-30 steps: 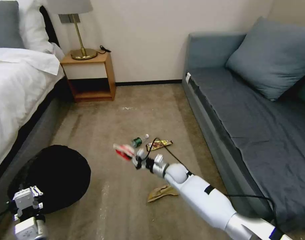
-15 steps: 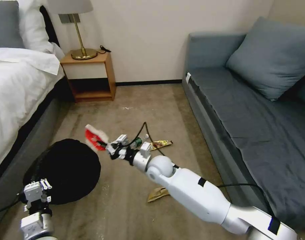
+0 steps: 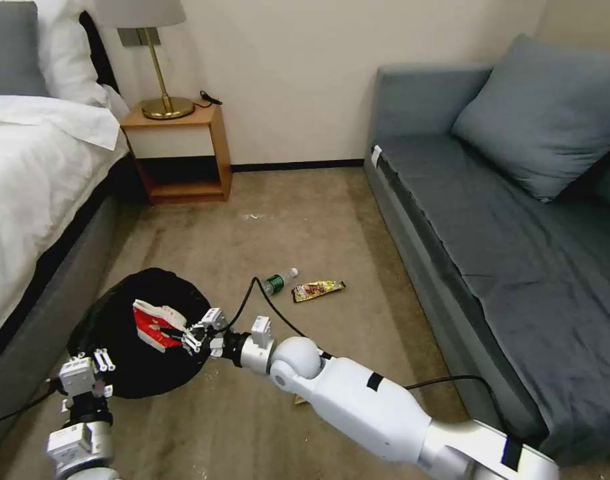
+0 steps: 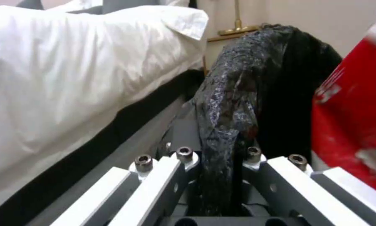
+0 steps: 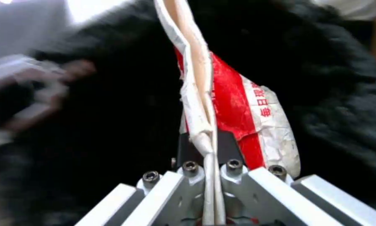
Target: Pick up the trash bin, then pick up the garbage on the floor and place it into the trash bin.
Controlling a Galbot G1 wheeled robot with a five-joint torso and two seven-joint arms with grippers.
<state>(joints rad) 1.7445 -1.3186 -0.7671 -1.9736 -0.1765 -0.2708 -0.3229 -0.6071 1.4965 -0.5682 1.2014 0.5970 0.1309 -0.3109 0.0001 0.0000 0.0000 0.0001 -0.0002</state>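
- our left claw (image 3: 95, 369) grips the bin (image 3: 138, 333) by its black liner rim.
- our right claw (image 3: 188, 338) pinches the wrapper (image 3: 151, 325) over the bin's mouth.
- bottle (image 3: 279, 281) and packet (image 3: 317, 290) lie to the right of the bin.

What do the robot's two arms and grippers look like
The right arm is glossy white, with a ball joint, black bands and a black cable looping off it. The right gripper and left gripper are small silver-white metal claws; their white finger bars carry hex bolts.
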